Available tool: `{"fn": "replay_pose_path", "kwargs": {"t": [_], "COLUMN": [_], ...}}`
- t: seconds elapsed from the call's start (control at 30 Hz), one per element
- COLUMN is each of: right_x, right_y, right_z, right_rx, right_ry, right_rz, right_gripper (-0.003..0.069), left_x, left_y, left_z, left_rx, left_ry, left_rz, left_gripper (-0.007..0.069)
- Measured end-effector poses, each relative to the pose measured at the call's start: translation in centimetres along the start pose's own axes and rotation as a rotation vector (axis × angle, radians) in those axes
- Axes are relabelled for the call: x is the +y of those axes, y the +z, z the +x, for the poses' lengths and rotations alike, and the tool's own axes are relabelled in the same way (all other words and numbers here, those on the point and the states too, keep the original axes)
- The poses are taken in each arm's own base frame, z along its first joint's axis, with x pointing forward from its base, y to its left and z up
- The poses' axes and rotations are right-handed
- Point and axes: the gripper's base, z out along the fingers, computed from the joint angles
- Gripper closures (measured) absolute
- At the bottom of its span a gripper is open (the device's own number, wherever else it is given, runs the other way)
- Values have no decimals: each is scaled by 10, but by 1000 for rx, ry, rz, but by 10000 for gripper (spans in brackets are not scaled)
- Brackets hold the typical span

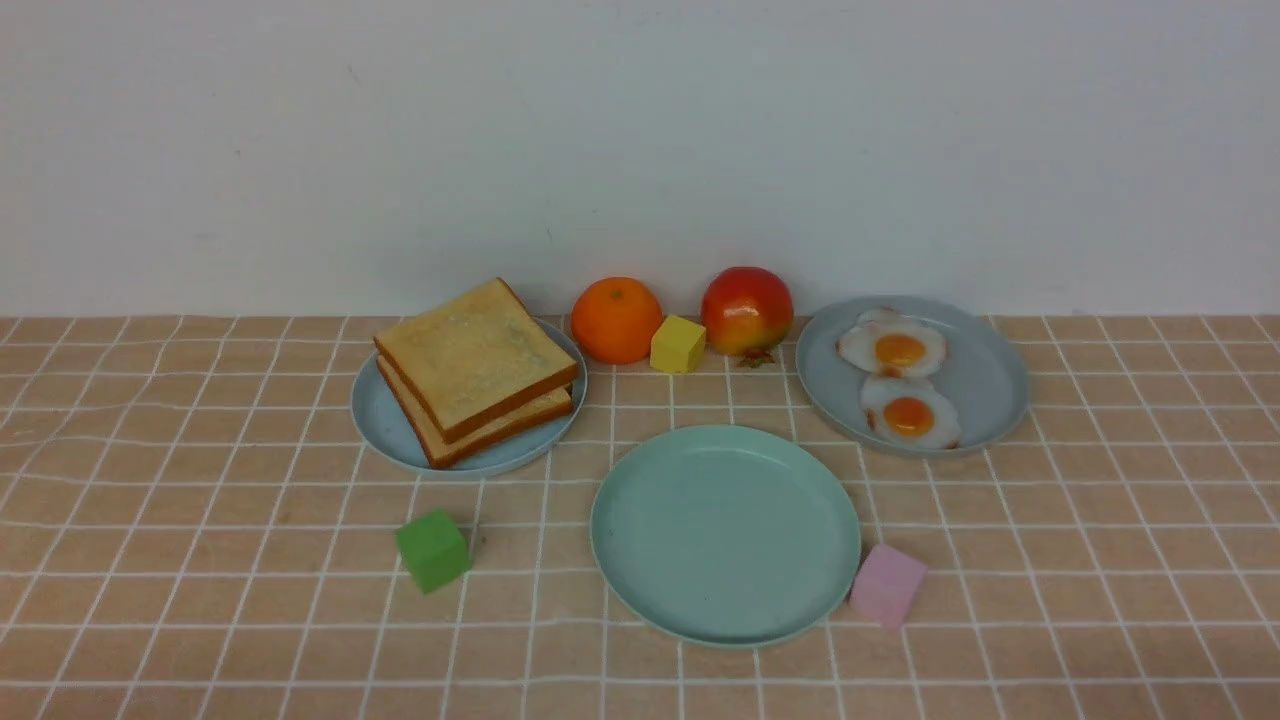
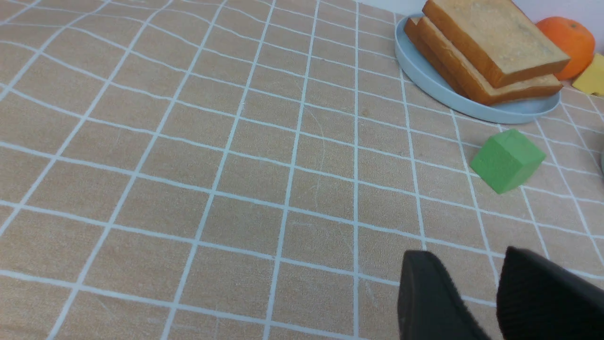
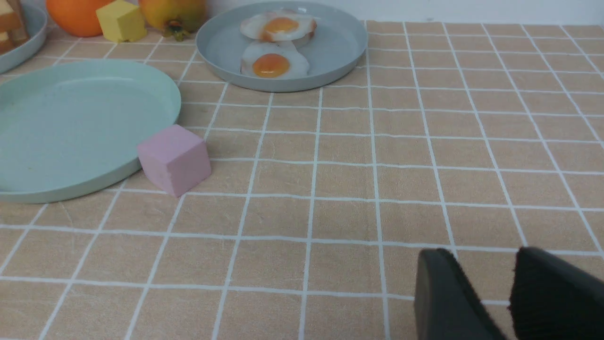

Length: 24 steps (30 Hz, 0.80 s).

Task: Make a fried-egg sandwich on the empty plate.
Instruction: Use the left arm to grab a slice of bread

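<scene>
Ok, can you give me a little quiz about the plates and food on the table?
1. True or false: the mint-green plate already has toast on it.
2. How many fried eggs lie on the blue-grey plate? A one, B two, C three.
3. Fill in: the cube nearest the mint-green plate is ____.
Key: 1 false, the toast sits on the light-blue plate; 2 B; 3 pink, the pink cube.
</scene>
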Motion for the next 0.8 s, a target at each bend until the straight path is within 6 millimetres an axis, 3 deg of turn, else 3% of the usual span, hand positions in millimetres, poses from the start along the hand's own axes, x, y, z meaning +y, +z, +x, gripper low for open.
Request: {"fn": "replay_pose_path", "kwargs": {"t": [0.4, 0.8], "right_x": [0, 0], "right_y": [0, 0], "right_z": [0, 0], "right_rx": [0, 0], "right_ry": [0, 0], "right_rz": [0, 0], "right_gripper": [419, 419], "left_x": [-1, -7], "left_y": [0, -10], "left_z": [-3, -40], "left_rx": [-38, -421], "left_ry": [6, -584], "left_rz": [8, 219], "left_gripper": [386, 386]}}
